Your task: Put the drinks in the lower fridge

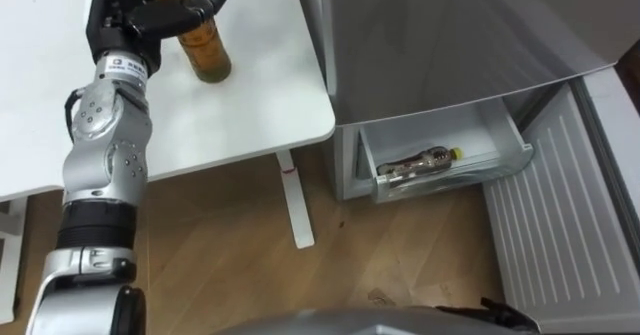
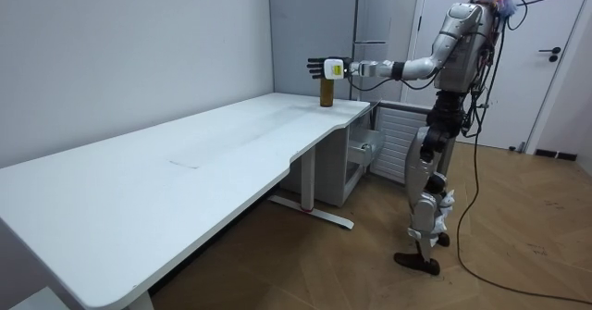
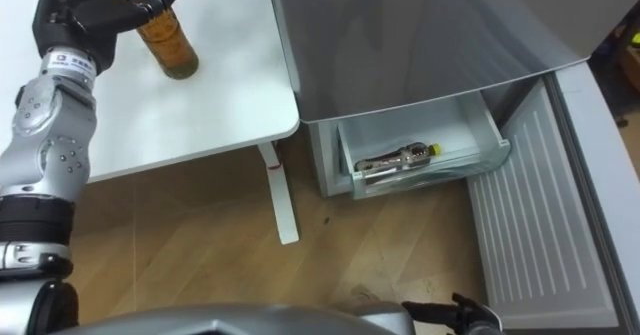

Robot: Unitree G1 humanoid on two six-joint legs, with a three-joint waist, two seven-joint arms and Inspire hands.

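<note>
An amber drink bottle [image 1: 206, 51] with a green cap stands upright near the corner of the white table [image 1: 262, 100]. My left hand [image 1: 128, 17] is stretched out at the bottle's upper part, fingers straight and open, its thumb lying across the neck. In the room view the left hand [image 2: 324, 68] is at the top of the bottle [image 2: 326, 94]. A second bottle [image 1: 421, 162] lies on its side in the pulled-out lower fridge drawer [image 1: 500, 161], to the right of the table.
The grey fridge [image 1: 450, 35] stands right beside the table's corner. Its lower door [image 1: 560, 225] hangs open at the right. The table's white leg [image 1: 297, 200] stands on the wooden floor to the left of the drawer.
</note>
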